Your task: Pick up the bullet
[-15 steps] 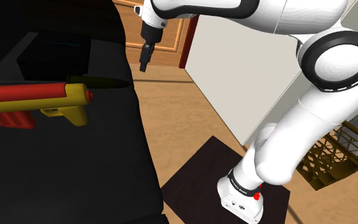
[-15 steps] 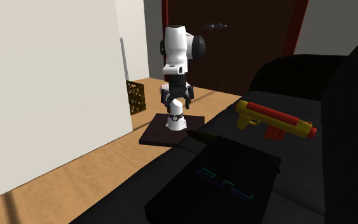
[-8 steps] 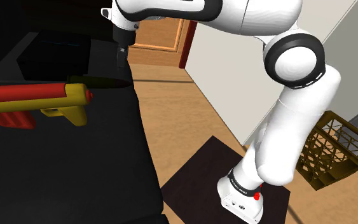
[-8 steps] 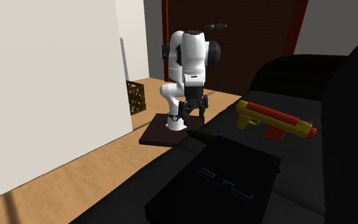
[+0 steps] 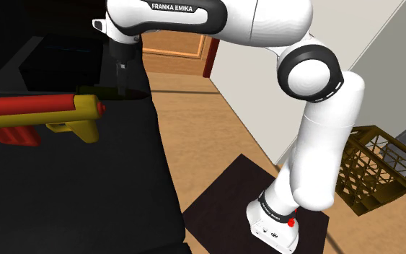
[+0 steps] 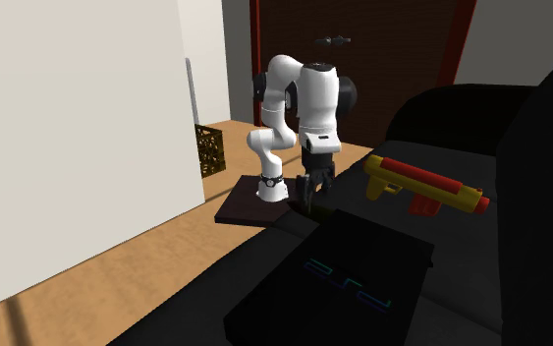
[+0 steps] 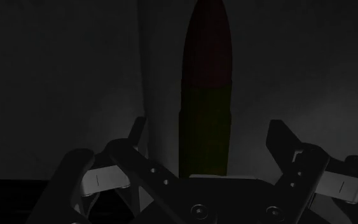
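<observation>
Gripper (image 7: 209, 130) hangs above the bullet (image 7: 205, 95), fingers spread wide, bullet between them unclasped. Bullet lies on black couch (image 5: 86, 195), red-and-yellow toy gun (image 5: 42, 115) nearby.

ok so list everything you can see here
bullet: 1, dark olive with a dark red tip, lying on the sofa
toy gun: 1, red and yellow, on the sofa near the bullet
console box: 1, black with blue marks, on the sofa
sofa: 1, black, shoulder view's left
crate: 1, brown lattice, on the floor
stand: 1, dark, on the floor
arm: 1, white with dark joints, reaching over the sofa
jaws: 2, black, open, either side of the bullet, not touching it
</observation>
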